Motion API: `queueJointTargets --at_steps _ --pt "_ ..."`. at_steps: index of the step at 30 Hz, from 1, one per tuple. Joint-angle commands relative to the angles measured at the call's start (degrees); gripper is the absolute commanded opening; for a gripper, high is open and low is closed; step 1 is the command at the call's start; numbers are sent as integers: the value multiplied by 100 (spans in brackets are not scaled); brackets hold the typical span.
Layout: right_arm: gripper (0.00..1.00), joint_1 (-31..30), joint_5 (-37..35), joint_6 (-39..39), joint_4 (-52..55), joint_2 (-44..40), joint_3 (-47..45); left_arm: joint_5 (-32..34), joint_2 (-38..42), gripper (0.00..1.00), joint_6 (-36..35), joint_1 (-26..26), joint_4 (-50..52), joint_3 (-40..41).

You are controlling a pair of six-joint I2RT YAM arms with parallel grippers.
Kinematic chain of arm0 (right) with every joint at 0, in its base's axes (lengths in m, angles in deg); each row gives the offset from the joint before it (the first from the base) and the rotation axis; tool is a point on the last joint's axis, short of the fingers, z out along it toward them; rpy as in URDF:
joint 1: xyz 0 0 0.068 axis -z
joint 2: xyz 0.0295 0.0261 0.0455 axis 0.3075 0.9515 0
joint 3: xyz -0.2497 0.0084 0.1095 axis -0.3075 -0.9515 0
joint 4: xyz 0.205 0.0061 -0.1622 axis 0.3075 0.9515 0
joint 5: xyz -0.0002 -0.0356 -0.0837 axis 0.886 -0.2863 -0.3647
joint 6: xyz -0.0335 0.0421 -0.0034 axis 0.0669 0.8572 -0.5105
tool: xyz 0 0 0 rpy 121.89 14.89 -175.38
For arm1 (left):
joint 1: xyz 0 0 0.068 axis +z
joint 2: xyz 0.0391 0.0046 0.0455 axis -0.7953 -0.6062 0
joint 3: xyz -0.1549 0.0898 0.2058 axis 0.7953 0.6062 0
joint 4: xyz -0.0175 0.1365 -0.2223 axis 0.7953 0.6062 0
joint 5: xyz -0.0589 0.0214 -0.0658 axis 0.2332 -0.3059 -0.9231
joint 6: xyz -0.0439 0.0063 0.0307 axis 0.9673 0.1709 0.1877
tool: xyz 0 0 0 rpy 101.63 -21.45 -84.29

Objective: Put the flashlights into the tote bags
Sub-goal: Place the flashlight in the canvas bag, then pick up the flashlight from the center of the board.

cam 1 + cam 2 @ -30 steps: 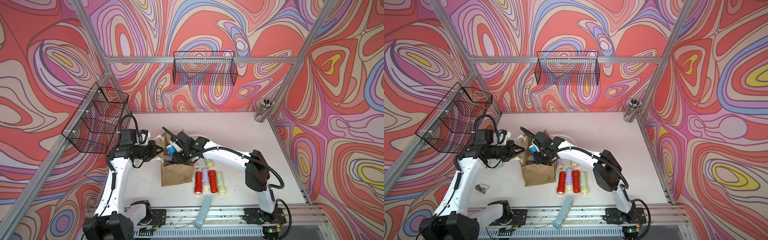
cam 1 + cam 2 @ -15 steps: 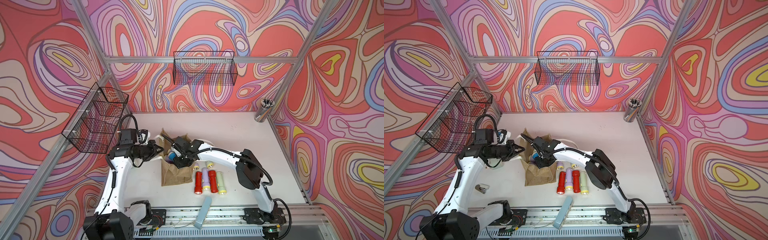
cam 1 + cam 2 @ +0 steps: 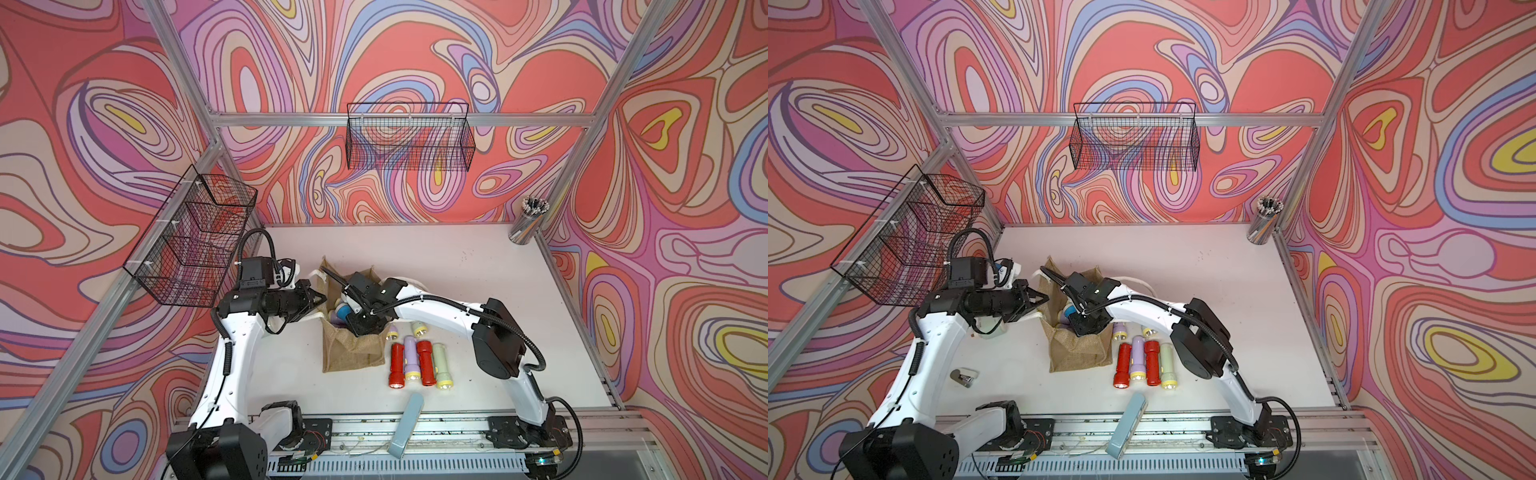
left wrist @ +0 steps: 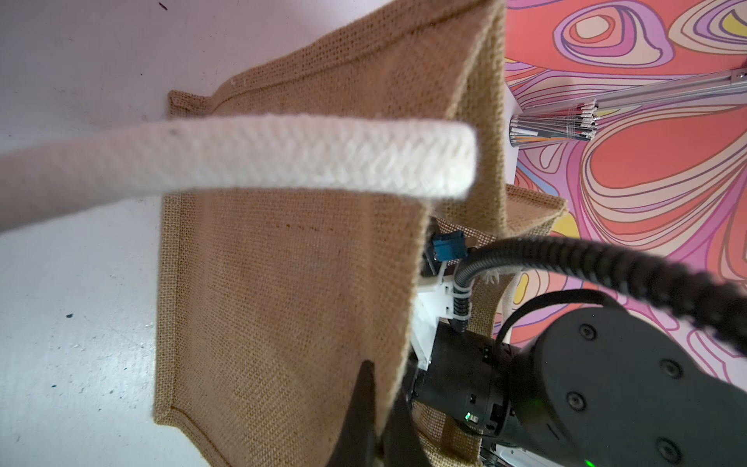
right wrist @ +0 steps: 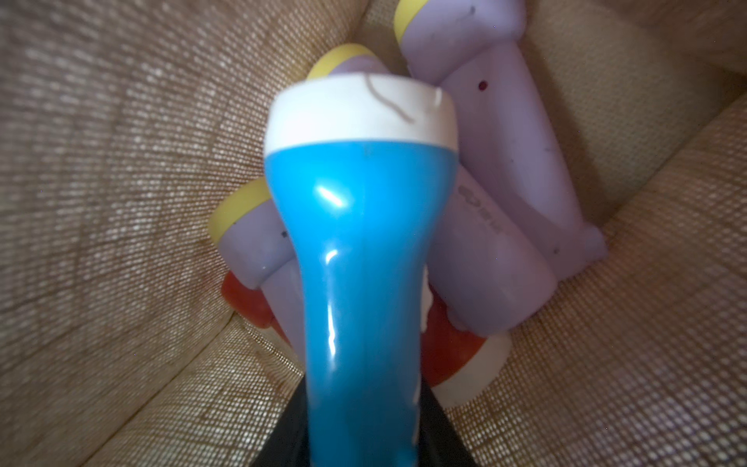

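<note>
Drop-in step: we note the right gripper (image 5: 361,430) clasping the blue flashlight (image 5: 359,242) deep inside the tote bag (image 4: 283,303), lilac flashlights (image 5: 501,202) just beyond its tip, left gripper (image 4: 378,416) pinching the bag's wall — next, we judge, part the jaws and withdraw straight up.

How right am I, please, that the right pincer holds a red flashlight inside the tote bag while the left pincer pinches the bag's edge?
Wrong colour only: the right wrist view shows the right pincer holding a blue flashlight inside the tote bag; the left pincer pinches its edge.
</note>
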Motion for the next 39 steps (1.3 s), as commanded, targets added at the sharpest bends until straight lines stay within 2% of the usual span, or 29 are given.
queueJointTargets --at_steps 1,7,13,18,28,33,39 --pt "41 0 -92 -68 -44 -335 7 144 40 2 -103 49 103 -138" --pt "50 -5 -86 -42 -676 -940 -150 234 70 2 -147 56 163 -130" --pt "52 -6 -441 -224 -863 -1476 -180 349 89 2 -150 73 180 -145" --pt "53 7 -1402 -358 -743 -2014 -353 406 59 1 -166 91 168 -137" --pt "55 102 -2881 -391 -620 -3415 -1222 631 -40 1 -291 97 330 -273" --pt "55 413 -3526 -22 -196 -4161 -1798 638 -84 1 -305 95 357 -321" --pt "55 1361 -3270 629 -110 -5087 -2860 589 -142 1 -304 99 356 -345"
